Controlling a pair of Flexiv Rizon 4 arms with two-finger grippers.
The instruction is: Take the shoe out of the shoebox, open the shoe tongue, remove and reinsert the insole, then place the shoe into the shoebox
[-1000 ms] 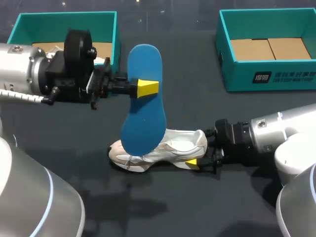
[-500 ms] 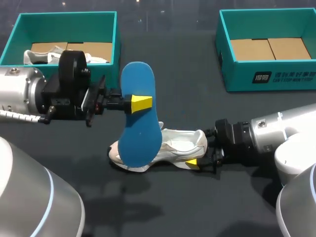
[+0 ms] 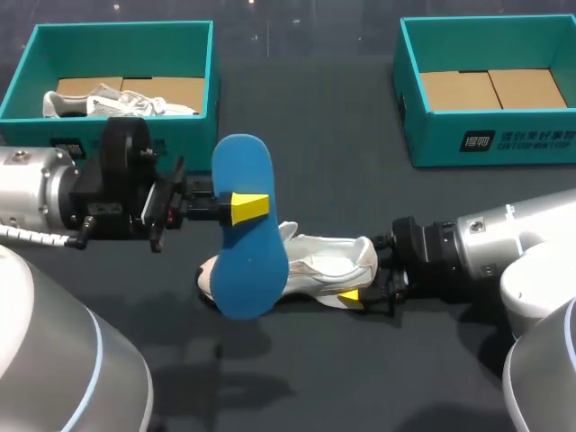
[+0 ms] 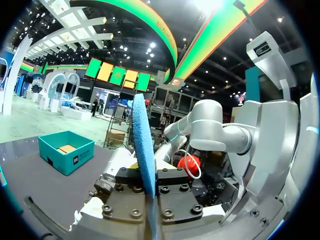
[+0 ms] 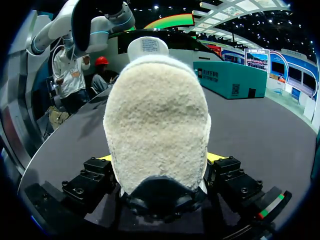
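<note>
Pinching insole point(image 3: 241, 270) upright at centre, left gripper point(image 3: 245, 209) aims for shoe point(image 3: 331, 259), heel clamped by right gripper point(image 3: 362, 281) (as anchor).

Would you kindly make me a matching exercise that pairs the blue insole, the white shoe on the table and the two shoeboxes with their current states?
Things:
1. blue insole
2. white shoe
3. left shoebox
4. right shoebox

States:
A. no shoe inside
B. clamped in the left gripper
C. holds a second shoe
D. on the table, heel in the right gripper

Pairs: 1-B, 2-D, 3-C, 4-A
</note>
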